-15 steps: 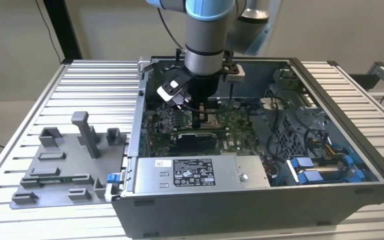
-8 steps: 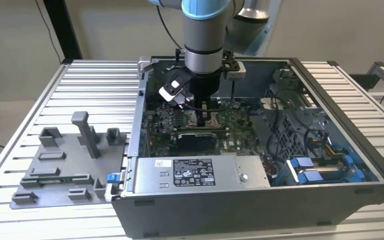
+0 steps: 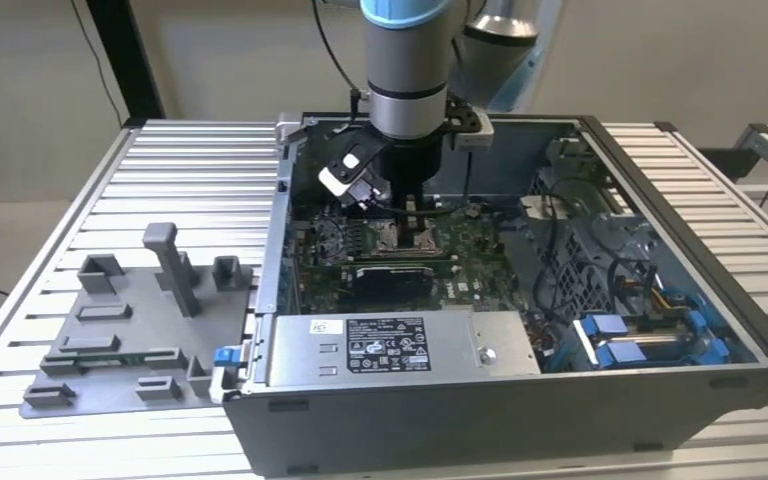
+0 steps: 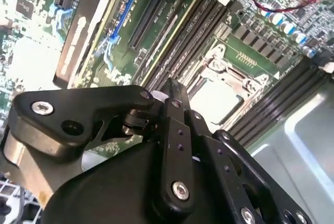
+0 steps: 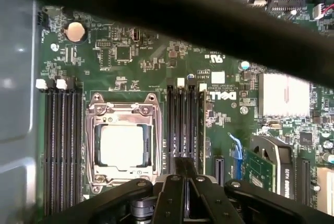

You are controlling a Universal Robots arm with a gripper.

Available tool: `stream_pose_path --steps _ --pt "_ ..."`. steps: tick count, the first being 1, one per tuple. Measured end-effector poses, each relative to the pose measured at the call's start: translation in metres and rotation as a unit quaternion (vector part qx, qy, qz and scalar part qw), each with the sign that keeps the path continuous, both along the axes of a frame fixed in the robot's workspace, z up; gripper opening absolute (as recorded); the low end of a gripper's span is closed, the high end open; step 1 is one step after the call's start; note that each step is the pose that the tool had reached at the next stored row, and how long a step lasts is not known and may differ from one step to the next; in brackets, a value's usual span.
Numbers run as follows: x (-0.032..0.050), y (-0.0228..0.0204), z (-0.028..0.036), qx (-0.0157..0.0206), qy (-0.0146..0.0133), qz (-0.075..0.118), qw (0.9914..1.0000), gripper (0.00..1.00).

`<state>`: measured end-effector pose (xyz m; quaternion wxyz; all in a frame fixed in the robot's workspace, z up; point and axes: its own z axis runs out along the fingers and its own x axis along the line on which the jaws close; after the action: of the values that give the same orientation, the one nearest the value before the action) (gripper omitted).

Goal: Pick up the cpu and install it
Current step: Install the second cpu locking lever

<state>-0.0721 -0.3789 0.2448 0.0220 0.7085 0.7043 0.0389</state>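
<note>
With the pale silvery-white square cpu [image 5: 121, 148] seated in the metal-framed socket [image 5: 123, 111], the black gripper [image 5: 183, 167], fingers narrowed on nothing, hovers just beside; installation appears complete, leaving a straight lift clear of the socket frame.

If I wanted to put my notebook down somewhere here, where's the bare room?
Bare room: the ribbed table beyond the grey fixture blocks, and the strip on the exterior view's right of the computer case. Inside the case it is crowded: the gripper hangs over the cpu in its socket, cables alongside.
</note>
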Motion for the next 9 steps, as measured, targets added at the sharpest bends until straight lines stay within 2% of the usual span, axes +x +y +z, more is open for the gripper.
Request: stream_pose_path --steps 9 --pt "0.0 0.0002 0.0006 -0.0003 -0.0003 0.0 1.0 0.0"
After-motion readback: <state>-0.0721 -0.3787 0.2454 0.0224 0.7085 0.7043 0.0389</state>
